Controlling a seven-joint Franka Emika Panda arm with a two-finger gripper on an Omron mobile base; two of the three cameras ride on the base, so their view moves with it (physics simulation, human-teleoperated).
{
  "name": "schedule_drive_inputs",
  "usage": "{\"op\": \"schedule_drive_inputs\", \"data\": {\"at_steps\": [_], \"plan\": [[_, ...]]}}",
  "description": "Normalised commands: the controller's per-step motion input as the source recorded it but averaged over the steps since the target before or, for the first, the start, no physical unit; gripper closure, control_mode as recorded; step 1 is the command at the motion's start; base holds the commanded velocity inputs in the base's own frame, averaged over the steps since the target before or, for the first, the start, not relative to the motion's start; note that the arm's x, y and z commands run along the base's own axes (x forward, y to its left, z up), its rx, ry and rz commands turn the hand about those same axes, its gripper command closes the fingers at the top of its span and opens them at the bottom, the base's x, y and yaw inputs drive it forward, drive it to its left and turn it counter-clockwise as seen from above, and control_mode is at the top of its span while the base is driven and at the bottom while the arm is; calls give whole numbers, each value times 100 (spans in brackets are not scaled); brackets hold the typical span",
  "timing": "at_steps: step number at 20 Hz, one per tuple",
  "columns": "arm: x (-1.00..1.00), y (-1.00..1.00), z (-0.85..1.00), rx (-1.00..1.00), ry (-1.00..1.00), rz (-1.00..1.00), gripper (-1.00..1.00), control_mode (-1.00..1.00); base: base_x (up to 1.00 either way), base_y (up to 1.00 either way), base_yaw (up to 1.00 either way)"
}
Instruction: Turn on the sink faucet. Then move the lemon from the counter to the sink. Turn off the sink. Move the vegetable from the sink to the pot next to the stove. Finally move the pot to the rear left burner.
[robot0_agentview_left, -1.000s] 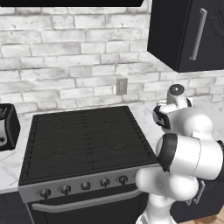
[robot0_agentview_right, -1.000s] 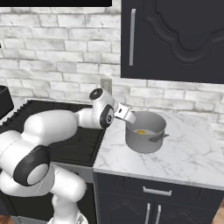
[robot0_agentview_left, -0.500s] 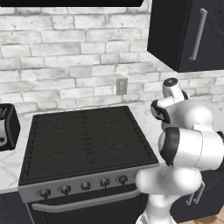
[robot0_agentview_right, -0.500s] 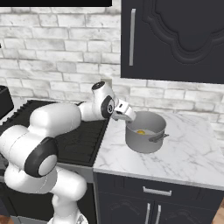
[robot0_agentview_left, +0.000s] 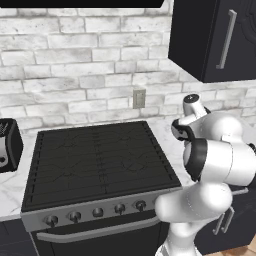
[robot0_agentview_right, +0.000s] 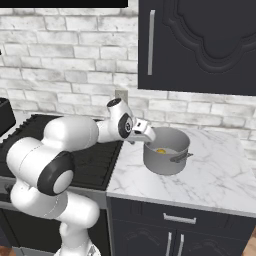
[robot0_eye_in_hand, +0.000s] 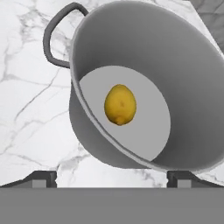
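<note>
One small bright yellow lemon (robot0_eye_in_hand: 120, 105) lies alone on the floor of the round grey brushed-steel pot (robot0_agentview_right: 166, 150), so the carrying of the vegetable looks done and only the pot's move seems left. The pot stands on the white marble worktop with grey veins (robot0_agentview_right: 215, 180), just beside the black range with its grated cooktop (robot0_agentview_left: 97, 160), handy for a lift to the rear left burner. The end effector (robot0_agentview_right: 144, 131) hangs by the pot's rim on the stove side, empty, its two dark tips (robot0_eye_in_hand: 41, 178) spread wide, probably lining up on the rim or a handle. Counted: one pot, one lemon, and one loop handle (robot0_eye_in_hand: 57, 33) clear in the hand view, the same one in the right base view; five round knobs (robot0_agentview_left: 96, 212) on the stove's silver strip.
</note>
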Motion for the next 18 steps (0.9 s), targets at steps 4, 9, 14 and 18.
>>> {"op": "schedule_drive_inputs", "data": {"at_steps": [4, 9, 14, 18], "plan": [[11, -4, -2, 0, 0, 12, -100, -100, 0, 0, 0], [15, -1, -14, 0, 0, 14, -100, -100, 0, 0, 0], [9, 0, -25, 0, 0, 13, -100, -100, 0, 0, 0], [14, -2, -14, 0, 0, 8, -100, -100, 0, 0, 0]]}}
